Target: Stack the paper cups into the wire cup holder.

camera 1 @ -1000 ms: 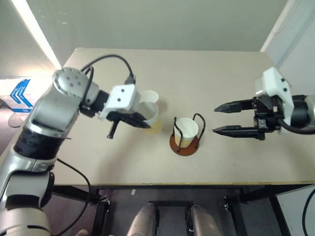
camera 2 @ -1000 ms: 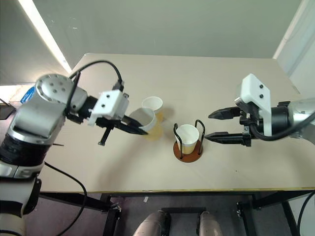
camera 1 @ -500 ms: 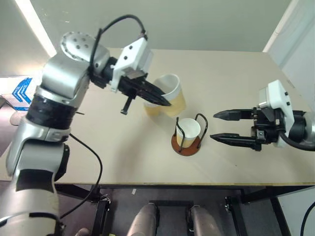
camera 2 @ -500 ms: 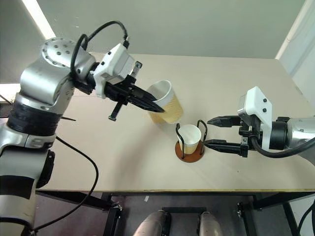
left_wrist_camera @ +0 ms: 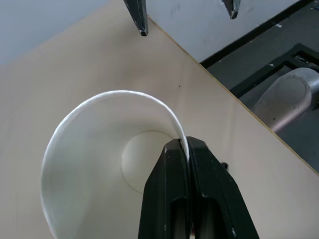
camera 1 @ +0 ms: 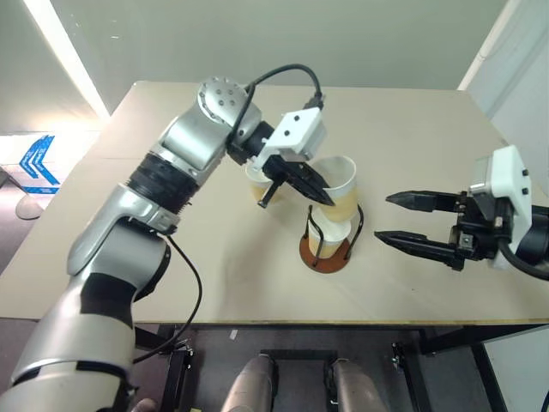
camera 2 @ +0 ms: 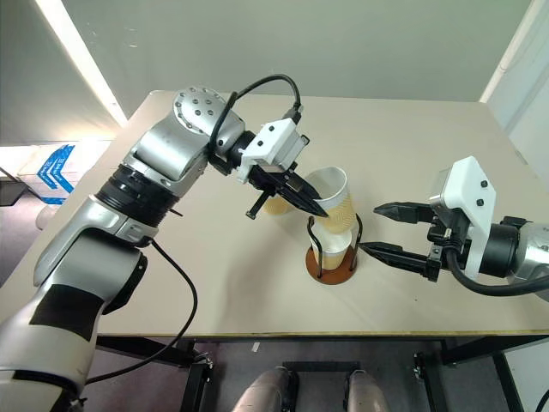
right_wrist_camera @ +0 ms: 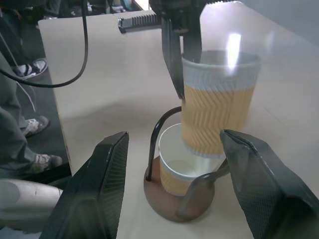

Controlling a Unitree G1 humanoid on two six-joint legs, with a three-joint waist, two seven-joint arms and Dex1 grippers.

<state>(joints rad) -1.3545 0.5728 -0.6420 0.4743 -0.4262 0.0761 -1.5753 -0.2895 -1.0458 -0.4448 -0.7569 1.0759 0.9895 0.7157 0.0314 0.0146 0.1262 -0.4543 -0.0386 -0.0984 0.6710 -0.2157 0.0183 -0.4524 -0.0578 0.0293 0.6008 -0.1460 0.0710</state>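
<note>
- Now the left arm reaches across the beige table (camera 1: 412, 129) toward its middle, its left gripper (camera 1: 319, 195) angled downward and to the right.
- Its two black fingers are pinched together on the rolled white rim of a pale yellow-tan tapered paper cup (camera 1: 341, 190), one finger inside the wall and one outside, as the left wrist view shows.
- That held cup hangs tilted above the wire cup holder (camera 1: 327, 249), a reddish-brown disc base with thin black wire loops, and its bottom overlaps the rim of a second paper cup (right_wrist_camera: 182, 169) seated in the holder.
- A third paper cup (camera 1: 257, 183) stands on the table behind the left gripper.
- The right gripper (camera 1: 396, 218) hovers level just right of the holder, fingers spread wide apart, gripping nothing.
- A second ago the held cup was low near the table, left of the holder; since then it has been carried up and rightward over it.
- The right gripper has hardly moved.
</note>
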